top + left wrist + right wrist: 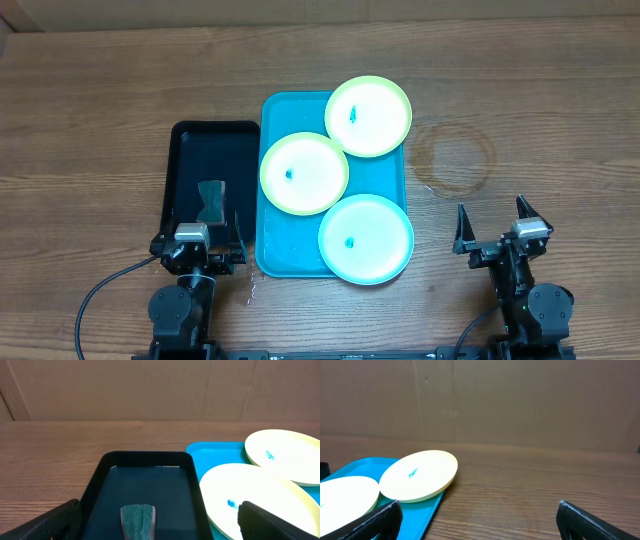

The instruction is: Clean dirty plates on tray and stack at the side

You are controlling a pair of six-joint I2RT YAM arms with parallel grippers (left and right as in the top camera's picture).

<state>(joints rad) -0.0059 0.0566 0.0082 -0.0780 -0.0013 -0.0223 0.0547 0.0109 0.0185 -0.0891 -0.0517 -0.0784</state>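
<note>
From above, the tray (272, 215) lies mid-table with all three plates on it. A green plate (368, 116) sits at the far end and a second green plate (304, 172) at the middle, their rims meeting. A blue plate (366, 239) is nearest the arms. Each has a small teal smudge at its centre. Just left of the tray is a black tray (185, 165) holding a sponge (211, 201). The left jaws hover over its near end, spread apart and empty. The right jaws stand open over bare table (560, 120), well right of the plates, gripping nothing.

The left wrist camera looks along the black tray (145, 457) to the sponge (138, 519), which lies low between the spread fingers (50, 522). The middle green plate (250, 492) and the far one (285, 452) are to the right, smudges plain.

The right wrist camera shows the far green plate (418, 476) overhanging the tray's edge (427, 510), with the fingers (595, 520) wide apart.

By my reading nothing is done yet. No plate is wiped, none is stacked at the side, and the sponge lies unheld. Fetching it looks like the first step.
</note>
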